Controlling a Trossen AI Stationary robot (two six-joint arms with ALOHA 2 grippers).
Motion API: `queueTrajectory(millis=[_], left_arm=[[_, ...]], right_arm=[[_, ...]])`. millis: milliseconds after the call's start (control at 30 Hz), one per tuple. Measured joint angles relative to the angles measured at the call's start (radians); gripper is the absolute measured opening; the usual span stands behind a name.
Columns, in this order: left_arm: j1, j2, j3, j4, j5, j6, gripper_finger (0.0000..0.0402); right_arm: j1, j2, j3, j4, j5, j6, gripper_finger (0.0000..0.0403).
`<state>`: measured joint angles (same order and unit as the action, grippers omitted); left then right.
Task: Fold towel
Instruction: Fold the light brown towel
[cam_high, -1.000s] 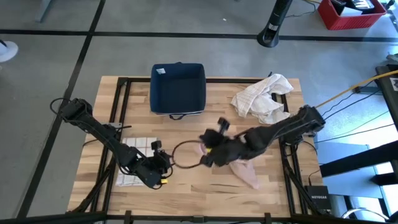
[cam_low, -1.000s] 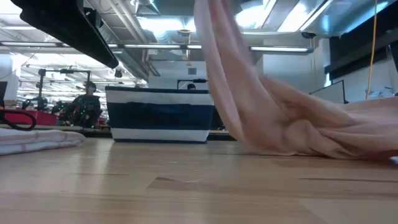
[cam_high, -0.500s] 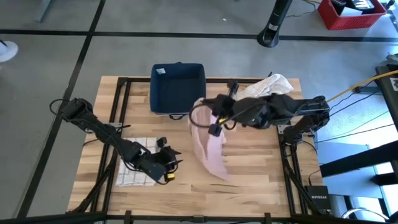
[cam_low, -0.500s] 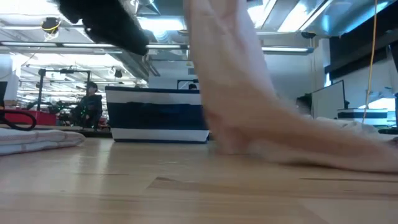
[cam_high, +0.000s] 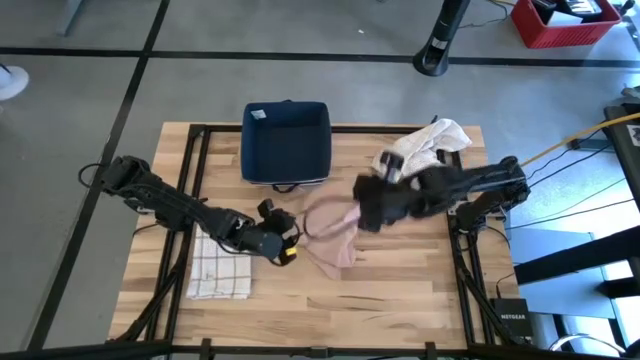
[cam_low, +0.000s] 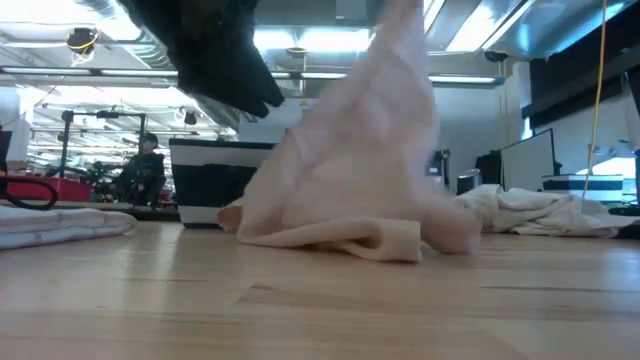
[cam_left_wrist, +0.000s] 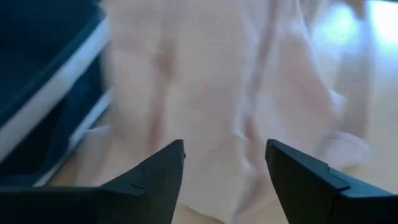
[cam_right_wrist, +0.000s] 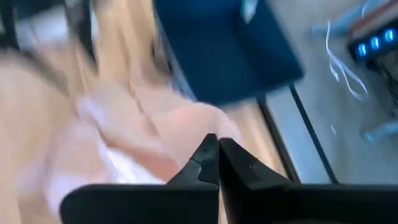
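Observation:
A pink towel (cam_high: 335, 238) lies heaped at the table's middle, and its upper part rises to my right gripper (cam_high: 366, 208), which is shut on it. In the low view the pink towel (cam_low: 345, 170) stands like a tent, its lower folds resting on the wood. My left gripper (cam_high: 287, 238) is open and is held well above the table, just left of the towel. In its wrist view the left gripper (cam_left_wrist: 225, 155) faces the pink towel (cam_left_wrist: 236, 93), with cloth filling the view ahead of the fingers. My right gripper pinches the pink towel at its raised upper part (cam_right_wrist: 186, 134) between the two shut fingers, coming from above and from the table's right. The towel hangs slack below the fingers, and its lower folds (cam_low: 340, 238) lie heaped on the table.
A folded white checked towel (cam_high: 220, 270) lies near the table's left near corner. A navy bin (cam_high: 287, 143) stands at the far edge. A crumpled white towel (cam_high: 425, 155) lies at the far right. Bare wood shows along the near edge (cam_high: 400, 300).
My right gripper swung the pink towel up and toward the navy bin, then came back down toward the table's right. The towel, earlier trailing toward the near right, is now gathered in a heap at the middle. My left gripper moved right from the folded towel to the pink towel.

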<state>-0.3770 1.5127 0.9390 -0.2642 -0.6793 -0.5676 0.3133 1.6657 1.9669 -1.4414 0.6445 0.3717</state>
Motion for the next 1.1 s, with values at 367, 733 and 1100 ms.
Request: queueTrajectory(millis=[367,733,1100], left_arm=[[0.087,0.01,0.001,-0.145,0.074,0.003,0.0218],[0.095,0.165,0.001,-0.191,0.013,0.298,0.0194],[0.191,0.303,0.001,-0.168,-0.14,0.467,0.0193]], right_arm=[[0.202,-0.172,-0.698,0.243,0.044,0.36,0.0001],[0.344,-0.179,-1.199,0.983,0.011,0.419,0.0001],[0.341,-0.151,-1.29,1.164,0.068,0.468,0.0001]])
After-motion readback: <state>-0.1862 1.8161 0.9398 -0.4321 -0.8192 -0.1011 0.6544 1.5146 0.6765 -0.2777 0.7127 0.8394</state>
